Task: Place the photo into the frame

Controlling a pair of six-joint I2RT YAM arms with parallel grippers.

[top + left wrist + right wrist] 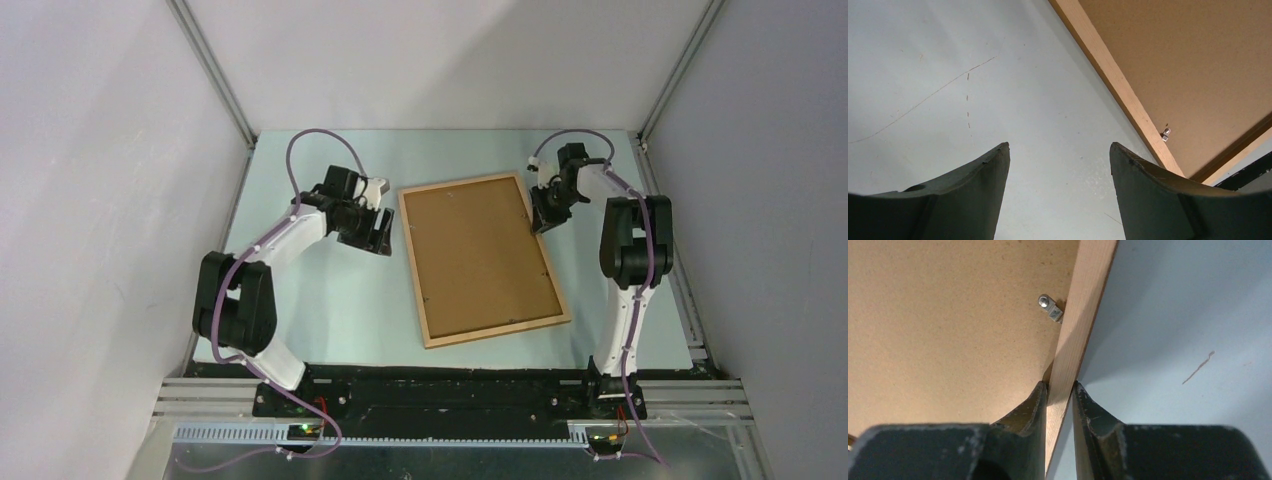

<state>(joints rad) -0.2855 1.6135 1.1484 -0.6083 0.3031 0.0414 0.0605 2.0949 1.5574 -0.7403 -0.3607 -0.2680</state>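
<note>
The light-wood frame (486,336) lies back side up in the middle of the table, with the brown backing board (478,253) set in it. The photo is hidden. My right gripper (549,218) is shut on the frame's right moulding (1083,320) near its far corner, one finger on the board side and one outside. A small metal clip (1050,309) sits just ahead of it. My left gripper (381,236) is open and empty, low over the table just left of the frame's left moulding (1113,80).
The table is a pale blue-grey mat (320,300) with grey walls on three sides. A metal clip (1165,133) shows on the board by the left moulding. The arm bases stand at the near edge.
</note>
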